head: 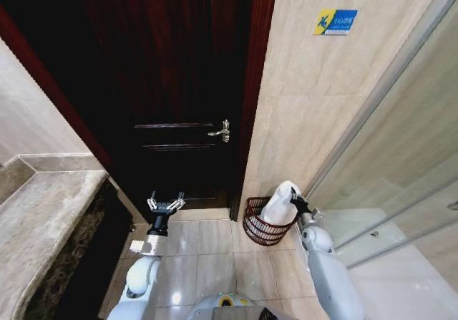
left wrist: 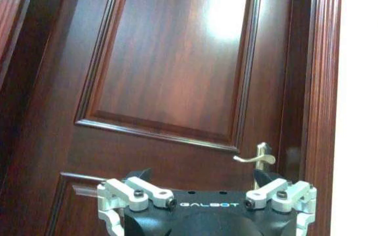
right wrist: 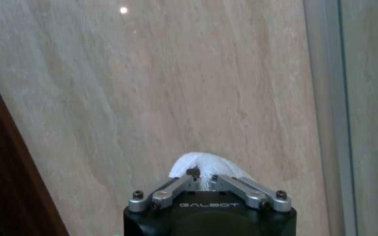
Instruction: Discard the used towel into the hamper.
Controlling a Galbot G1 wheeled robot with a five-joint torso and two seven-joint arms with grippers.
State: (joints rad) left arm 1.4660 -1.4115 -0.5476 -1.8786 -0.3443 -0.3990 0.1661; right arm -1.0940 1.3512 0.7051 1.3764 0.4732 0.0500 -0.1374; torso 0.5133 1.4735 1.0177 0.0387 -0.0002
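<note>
Head view shows the hamper point(head: 263, 228) on the tiled floor point(head: 207, 245), tucked against the wall just right of the dark door point(head: 179, 84). The right gripper point(head: 295, 200) is clamped on the white towel point(head: 280, 202), which hangs into the hamper's mouth. The left gripper point(head: 165, 204) hovers before the door, fingers spread apart.

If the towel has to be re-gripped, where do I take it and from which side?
Judging by its pose, take the towel by its bunched top, from above. It stands as a tall white bundle whose lower part hangs into the hamper, so only the top is free of the ribs. The right gripper is shut on that end; the left gripper hangs open by the door.
</note>
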